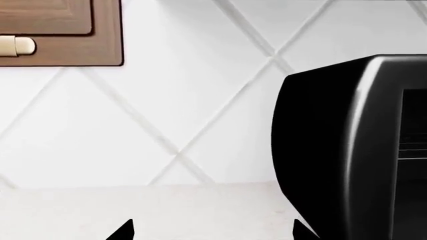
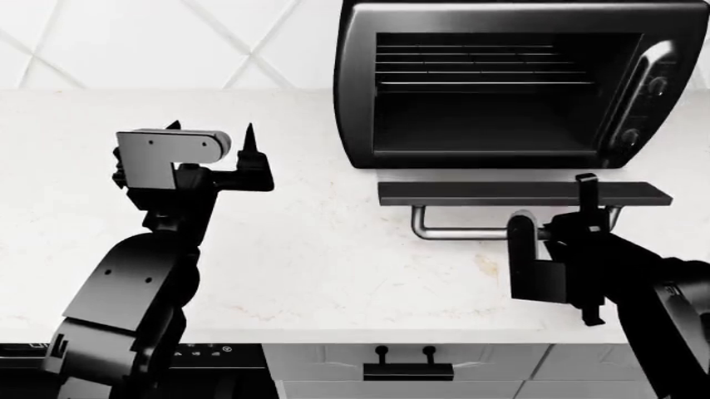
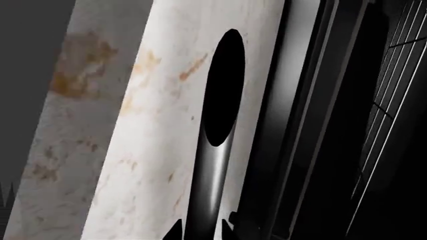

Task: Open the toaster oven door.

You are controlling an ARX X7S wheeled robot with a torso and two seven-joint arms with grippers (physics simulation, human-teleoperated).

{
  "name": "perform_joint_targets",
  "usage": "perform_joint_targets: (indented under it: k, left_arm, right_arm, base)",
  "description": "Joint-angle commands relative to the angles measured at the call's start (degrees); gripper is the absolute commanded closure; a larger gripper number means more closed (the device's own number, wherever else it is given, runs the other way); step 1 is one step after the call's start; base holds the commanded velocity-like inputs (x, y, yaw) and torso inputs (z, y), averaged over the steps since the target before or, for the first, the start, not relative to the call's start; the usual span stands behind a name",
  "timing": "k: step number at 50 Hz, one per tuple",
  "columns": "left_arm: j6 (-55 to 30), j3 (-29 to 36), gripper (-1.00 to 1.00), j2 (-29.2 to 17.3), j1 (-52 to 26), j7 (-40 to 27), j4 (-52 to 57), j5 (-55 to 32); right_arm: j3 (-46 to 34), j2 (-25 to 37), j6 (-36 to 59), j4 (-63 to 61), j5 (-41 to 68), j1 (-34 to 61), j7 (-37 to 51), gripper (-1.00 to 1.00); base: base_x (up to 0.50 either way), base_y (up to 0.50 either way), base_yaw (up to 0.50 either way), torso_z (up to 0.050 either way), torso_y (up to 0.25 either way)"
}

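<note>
Jaws around the door's round metal handle [image 2: 461,233]

White speckled counter [image 2: 311,274], toaster oven [image 2: 357,100] on it

White counter [image 2: 332,274], tiled wall [image 1: 167,100], brown cabinet [image 1: 100,45].

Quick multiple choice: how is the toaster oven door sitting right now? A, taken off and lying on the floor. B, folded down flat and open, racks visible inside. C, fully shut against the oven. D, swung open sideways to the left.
B: in the head view the toaster oven door lies folded down level in front of the toaster oven, whose cavity and wire racks are exposed, with the right claw at the door's handle.
</note>
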Motion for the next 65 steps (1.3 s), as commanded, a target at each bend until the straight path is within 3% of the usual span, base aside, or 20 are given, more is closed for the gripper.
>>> perform_joint_targets:
  k: [1,22,38,51,65]
  left_arm:
    - [0.3,0.2,-1.00,-0.1,-0.1,-0.1,-0.4,-0.1]
    - [0.4,0.4,-1.00,-0.6,0.4,-0.6,-0.2,-0.3]
    - [0.8,0.7,-1.00,-0.7,0.5,-0.6,-0.4,-0.5]
    - [1.0,0.4,-1.00,-1.1,1.0,-0.9,-0.2,-0.9]
    - [1.6,0.6,-1.00,-1.1,1.1,-1.0,-0.9,-1.0]
  right_arm:
    - [-3.6,-3.7,-0.7,6.1,4.6,-7.9,9.2,1.00]
    - [-3.5,-10.1,-6.1,20.0,9.3,-13.1,17.1,1.00]
    - [-3.6,-10.7,-6.3,20.9,9.6,-13.2,17.0,1.00]
    - [-2.3,-9.8,-10.0,21.0,16.2,-10.2,8.3,1.00]
    - [-2.1,-8.8,-10.0,19.2,17.8,-9.0,4.6,1.00]
  base:
    - [0.02,0.00,0.01,0.000,0.000]
    - [0.01,0.00,0.01,0.000,0.000]
    - [0.01,0.00,0.02,0.000,0.000]
    - [0.01,0.00,0.02,0.000,0.000]
    - [0.01,0.00,0.01,0.000,0.000]
